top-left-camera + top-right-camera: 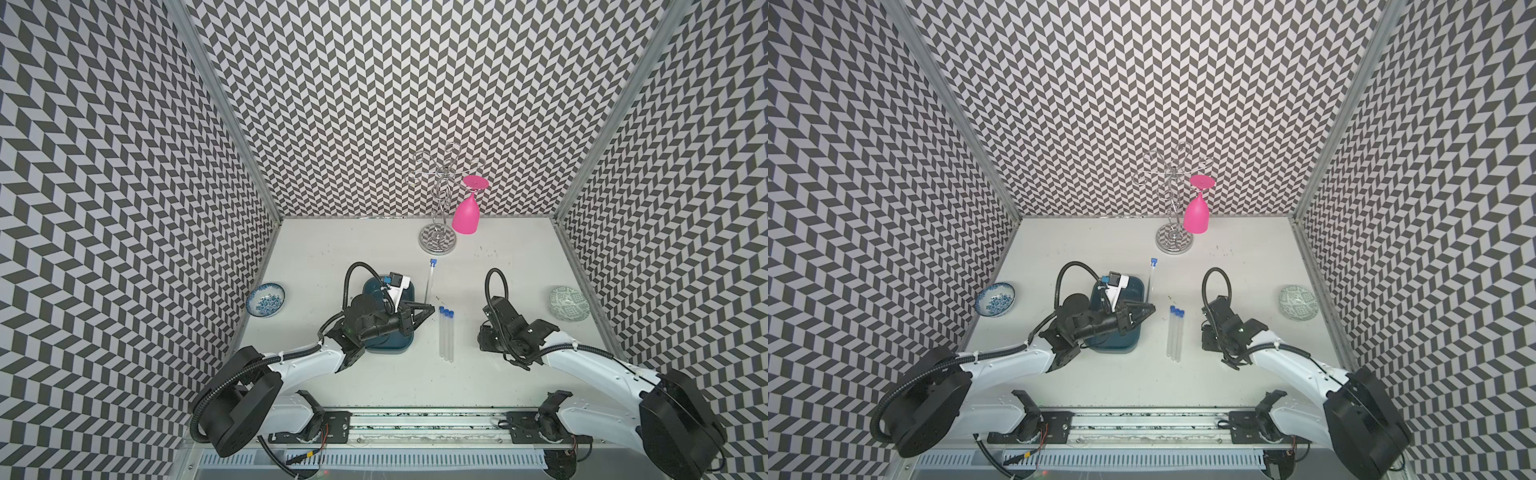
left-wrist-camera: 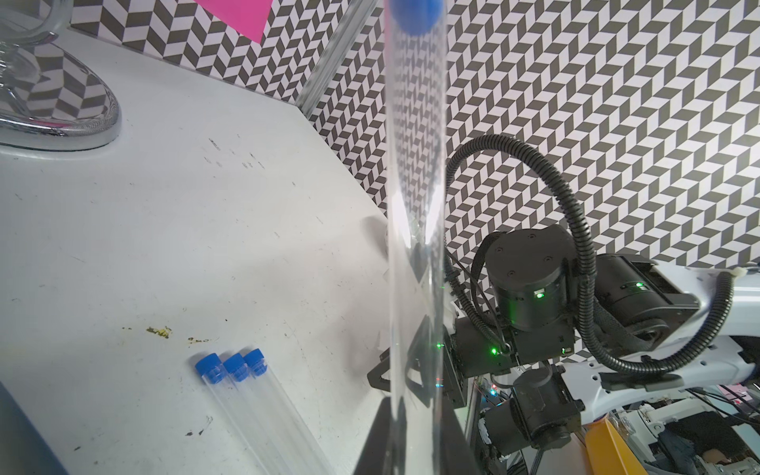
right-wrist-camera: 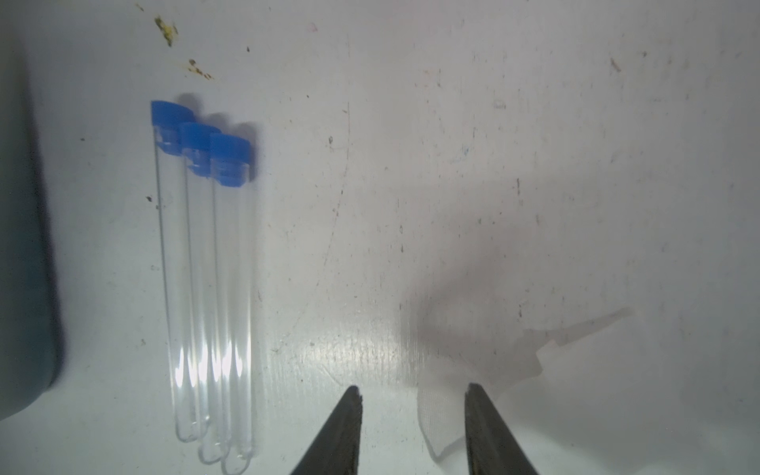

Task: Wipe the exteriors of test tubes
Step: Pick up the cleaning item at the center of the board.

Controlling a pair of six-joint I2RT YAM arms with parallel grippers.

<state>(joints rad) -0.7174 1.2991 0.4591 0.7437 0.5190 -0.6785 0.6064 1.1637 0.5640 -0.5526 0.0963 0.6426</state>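
My left gripper (image 1: 428, 309) (image 2: 415, 448) is shut on the lower end of one clear test tube (image 1: 429, 282) (image 2: 415, 205). The tube stands nearly upright over the right edge of the teal tray (image 1: 390, 348), blue cap up. Three more blue-capped test tubes (image 1: 446, 334) (image 3: 205, 288) lie side by side on the table between the arms. My right gripper (image 3: 413, 395) hovers low to their right, jaws apart and clamping nothing. A thin white tissue (image 3: 436, 415) lies by its right finger. In both top views the right wrist (image 1: 511, 328) hides these jaws.
A chrome wire rack (image 1: 438, 241) with a pink glass (image 1: 465, 216) hanging upside down stands at the back. A blue-patterned bowl (image 1: 266, 300) sits at the left wall and a grey-green bowl (image 1: 569, 308) at the right. Small yellow crumbs (image 3: 166, 28) lie beyond the tube caps.
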